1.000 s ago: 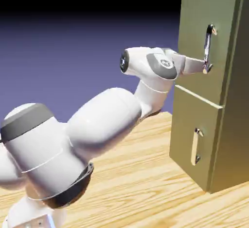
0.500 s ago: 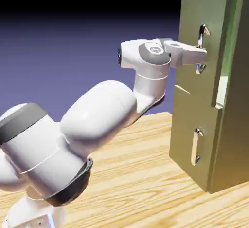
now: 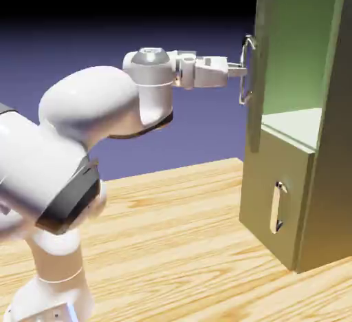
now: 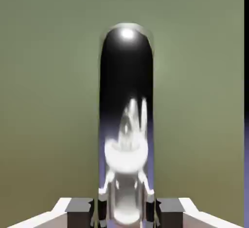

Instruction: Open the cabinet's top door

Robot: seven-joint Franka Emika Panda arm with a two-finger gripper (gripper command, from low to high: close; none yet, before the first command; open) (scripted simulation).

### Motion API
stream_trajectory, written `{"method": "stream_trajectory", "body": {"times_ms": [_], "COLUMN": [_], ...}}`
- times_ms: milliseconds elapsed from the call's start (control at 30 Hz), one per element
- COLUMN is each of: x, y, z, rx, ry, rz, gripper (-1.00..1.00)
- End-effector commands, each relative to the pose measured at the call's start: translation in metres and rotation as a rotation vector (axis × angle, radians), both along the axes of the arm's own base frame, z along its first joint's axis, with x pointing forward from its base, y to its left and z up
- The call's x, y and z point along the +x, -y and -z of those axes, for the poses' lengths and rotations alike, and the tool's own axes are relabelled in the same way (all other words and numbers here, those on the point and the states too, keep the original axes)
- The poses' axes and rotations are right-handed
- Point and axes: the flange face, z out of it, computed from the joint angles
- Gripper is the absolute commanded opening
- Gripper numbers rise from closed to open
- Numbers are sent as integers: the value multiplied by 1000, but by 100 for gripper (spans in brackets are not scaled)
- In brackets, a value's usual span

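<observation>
Where the arm reaches: the white arm [image 3: 89, 114] rises from the lower left toward 1 o'clock in the exterior view, its hand pointing at the cabinet.
Cabinet: the olive-green cabinet [image 3: 330, 197] stands on the wooden desk [image 3: 179, 245] at the 3 o'clock side of the exterior view, with its pale green inside [image 3: 295, 59] showing in the upper half.
Top door: the top door [image 3: 256, 73] is swung well out from the cabinet front and is seen nearly edge-on, at about 1 o'clock of the picture.
Top door handle: the long silver bar handle [image 3: 245, 69] stands upright on the door's outer face, toward the arm; in the hand view it fills the middle as a dark, shiny bar [image 4: 126, 115] against olive-green panel.
Fingers: the fingers [image 3: 237, 71] are closed on the bar handle, one grey tip [image 4: 80, 210] pressed to each side of it at 6 o'clock of the hand view.
Lower door: the shorter lower door [image 3: 271, 197] sits shut, its small handle [image 3: 278, 207] at about 4 o'clock in the exterior view.
</observation>
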Motion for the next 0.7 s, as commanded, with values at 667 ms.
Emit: {"method": "stream_trajectory", "body": {"times_ms": [667], "x": [-14], "y": [-160], "z": [0], "rx": [0], "ry": [0], "rz": [622], "gripper": [-100]}}
